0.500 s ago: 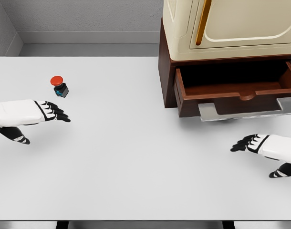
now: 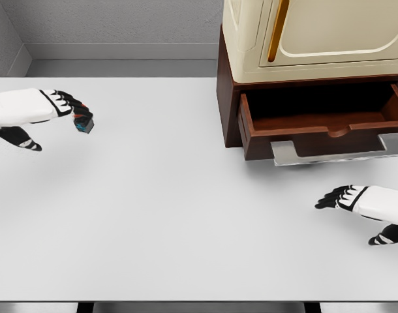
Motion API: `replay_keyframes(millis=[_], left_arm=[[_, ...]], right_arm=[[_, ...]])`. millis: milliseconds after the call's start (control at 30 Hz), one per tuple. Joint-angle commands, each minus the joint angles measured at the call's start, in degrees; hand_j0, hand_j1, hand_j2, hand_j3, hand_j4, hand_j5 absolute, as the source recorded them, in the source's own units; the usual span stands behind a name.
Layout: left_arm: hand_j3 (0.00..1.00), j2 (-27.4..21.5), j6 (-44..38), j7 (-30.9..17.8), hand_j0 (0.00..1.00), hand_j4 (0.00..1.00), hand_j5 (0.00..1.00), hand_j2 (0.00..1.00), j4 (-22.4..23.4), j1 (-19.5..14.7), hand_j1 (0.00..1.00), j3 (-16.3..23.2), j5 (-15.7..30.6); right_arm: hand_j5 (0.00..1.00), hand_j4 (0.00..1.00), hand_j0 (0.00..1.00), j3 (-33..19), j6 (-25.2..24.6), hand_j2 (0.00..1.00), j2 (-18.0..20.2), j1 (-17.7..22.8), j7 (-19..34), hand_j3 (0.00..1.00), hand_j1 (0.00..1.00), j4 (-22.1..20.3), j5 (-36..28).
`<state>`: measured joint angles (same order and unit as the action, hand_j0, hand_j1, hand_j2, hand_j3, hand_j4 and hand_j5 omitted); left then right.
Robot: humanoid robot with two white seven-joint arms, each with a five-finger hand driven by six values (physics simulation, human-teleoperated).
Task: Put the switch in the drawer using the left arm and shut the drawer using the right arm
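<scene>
left hand (image 2: 39,106) at the far left of the table (image 2: 173,215), fingers (image 2: 67,99) stretched out flat over the top of the switch (image 2: 84,122), thumb hanging below and apart. red button almost wholly hidden under the fingertips, only a sliver of red showing between them; dark body with a blue edge sticking out just beneath and past the tips. fingers lying over it rather than wrapped around it; touching or a hair above, cannot tell. not clamped on anything. switch standing on the table near the left edge, well apart from the drawer (image 2: 323,124).

drawer pulled out from the brown base under the cream cabinet (image 2: 316,36), grey handle (image 2: 339,151) at its front.

right hand (image 2: 359,199) low at the right edge, just off the drawer front, fingers loosely spread, holding nothing, thumb tucked below.
</scene>
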<state>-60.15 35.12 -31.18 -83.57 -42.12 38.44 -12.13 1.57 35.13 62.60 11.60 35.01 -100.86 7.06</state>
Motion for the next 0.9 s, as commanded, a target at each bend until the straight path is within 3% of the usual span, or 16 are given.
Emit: replay_keyframes(millis=[0, 100, 167, 233, 267, 300, 333, 367, 533, 633, 733, 800, 867], left_arm=[[1.0, 2.32, -0.12, -0.11, 1.0, 1.0, 1.0, 1.0, 3.58, -0.32, 1.0, 0.06, -1.94], [1.0, 9.25, -0.12, -0.2, 1.0, 1.0, 1.0, 1.0, 12.63, -2.87, 1.0, 0.15, -5.1], [1.0, 15.49, -0.12, -0.2, 1.0, 1.0, 1.0, 1.0, 20.01, -4.81, 1.0, 0.15, -8.44], [1.0, 17.52, -0.12, -0.11, 1.0, 1.0, 1.0, 1.0, 23.36, -5.07, 1.0, 0.32, -8.62], [1.0, 18.31, -0.12, -0.11, 1.0, 1.0, 1.0, 1.0, 24.77, -5.16, 1.0, 0.59, -8.7], [1.0, 18.4, -0.12, -0.11, 1.0, 1.0, 1.0, 1.0, 25.29, -5.25, 1.0, 1.02, -8.88], [1.0, 18.31, -0.12, -0.11, 1.0, 1.0, 1.0, 1.0, 25.47, -5.25, 1.0, 1.38, -9.14], [1.0, 18.4, -0.12, -0.11, 1.0, 1.0, 1.0, 1.0, 26.0, -5.25, 1.0, 1.38, -9.41], [1.0, 19.63, -0.12, -0.11, 1.0, 1.0, 1.0, 1.0, 32.76, -7.44, 1.0, 1.29, -9.76], [1.0, 20.34, -0.12, -0.11, 1.0, 1.0, 1.0, 1.0, 34.0, -8.06, 1.0, 1.29, -9.93], [1.0, 21.65, -0.12, -0.11, 1.0, 1.0, 1.0, 1.0, 35.84, -9.03, 1.0, 1.29, -12.13], [0.99, 24.73, -0.12, -0.11, 0.99, 0.99, 0.99, 0.99, 40.06, -9.99, 0.99, 1.38, -13.01], [0.95, 25.52, -0.12, 0.06, 0.95, 0.95, 0.95, 0.95, 40.68, -10.61, 0.95, 1.29, -14.33]], right_arm=[[1.0, 1.0, 1.0, -0.25, -0.13, 1.0, 0.07, 0.08, -0.01, 1.0, 1.0, 0.05, -0.29], [1.0, 1.0, 1.0, -0.26, -0.13, 1.0, 0.07, 0.44, -0.01, 1.0, 1.0, 0.05, -0.29], [0.87, 0.87, 0.87, -1.22, -0.13, 0.87, -0.02, 1.14, -0.01, 0.87, 0.87, 0.05, 0.06], [0.69, 0.69, 0.69, -2.36, -0.13, 0.69, -0.37, 1.67, -0.01, 0.69, 0.69, 0.05, 1.46], [0.67, 0.67, 0.67, -2.45, -0.13, 0.67, -0.54, 1.76, -0.01, 0.67, 0.67, 0.05, 1.73], [0.75, 0.75, 0.75, -3.59, -0.13, 0.75, -1.24, 1.93, -0.01, 0.75, 0.75, 0.05, 1.64], [0.9, 0.9, 0.9, -3.6, -0.13, 0.9, -1.34, 2.02, -0.01, 0.9, 0.9, 0.05, 1.64], [0.92, 0.92, 0.92, -3.68, -0.13, 0.92, -1.6, 2.55, -0.01, 0.92, 0.92, 0.05, 1.64], [0.55, 0.55, 0.55, -6.49, -0.13, 0.55, -5.03, 3.69, -0.01, 0.55, 0.55, 0.05, 1.91], [0.5, 0.5, 0.5, -12.47, -0.13, 0.5, -8.45, 6.41, -0.01, 0.5, 0.5, 0.05, 1.91], [0.5, 0.5, 0.5, -13.18, -0.13, 0.5, -12.32, 7.03, -0.01, 0.5, 0.5, 0.05, 3.66], [0.5, 0.5, 0.5, -15.81, -0.13, 0.5, -12.59, 7.47, -0.01, 0.5, 0.5, 0.05, 3.66], [0.46, 0.46, 0.46, -16.78, -0.13, 0.46, -13.46, 7.64, -0.01, 0.46, 0.46, 0.05, 3.75]])
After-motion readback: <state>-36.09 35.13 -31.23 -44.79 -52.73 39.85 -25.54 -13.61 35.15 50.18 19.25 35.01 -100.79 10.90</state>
